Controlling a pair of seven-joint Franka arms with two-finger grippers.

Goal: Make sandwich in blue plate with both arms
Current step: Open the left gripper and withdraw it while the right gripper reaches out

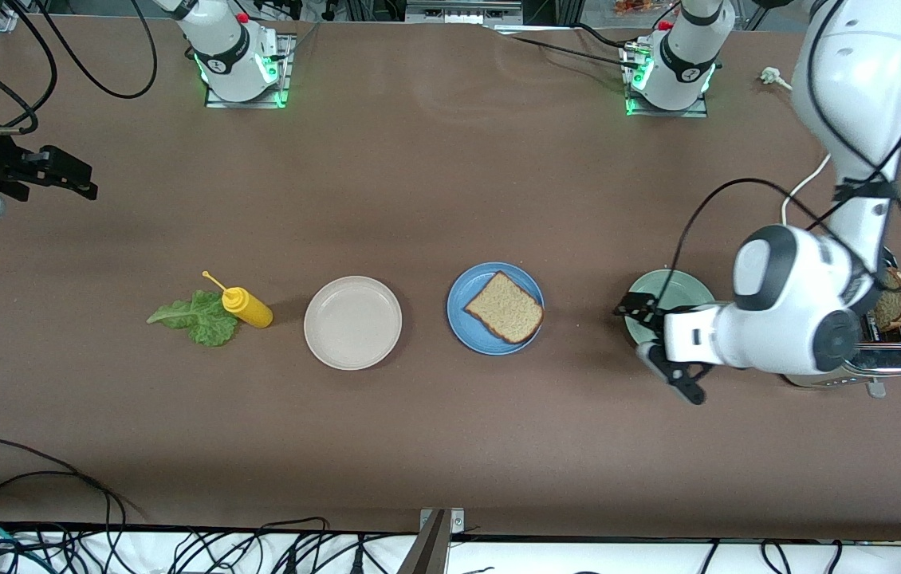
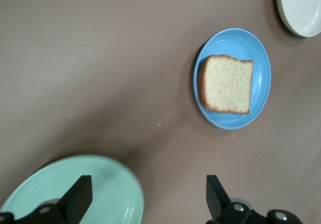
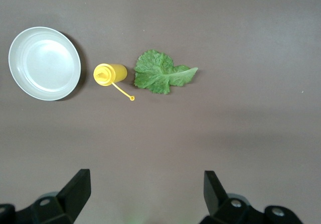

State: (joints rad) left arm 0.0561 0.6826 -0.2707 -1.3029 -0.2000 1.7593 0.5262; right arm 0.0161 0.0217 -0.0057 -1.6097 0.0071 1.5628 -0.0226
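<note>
Your brown surface [image 1: 434, 183] carries the blue plate [image 1: 468, 323] near its middle, one bread slice [image 1: 504, 308] lying on it. Your left tool [image 1: 662, 344] hangs wide open and empty over the mint plate [image 1: 678, 288]. Your right tool [image 1: 60, 174] waits, open and empty, at the right arm's edge, lettuce [image 1: 197, 319] untouched.

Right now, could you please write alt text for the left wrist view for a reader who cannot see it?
A brown bread slice lies on the blue plate on a brown table. The open left gripper hovers at the mint-green plate's edge, and part of a beige-white plate shows.
</note>
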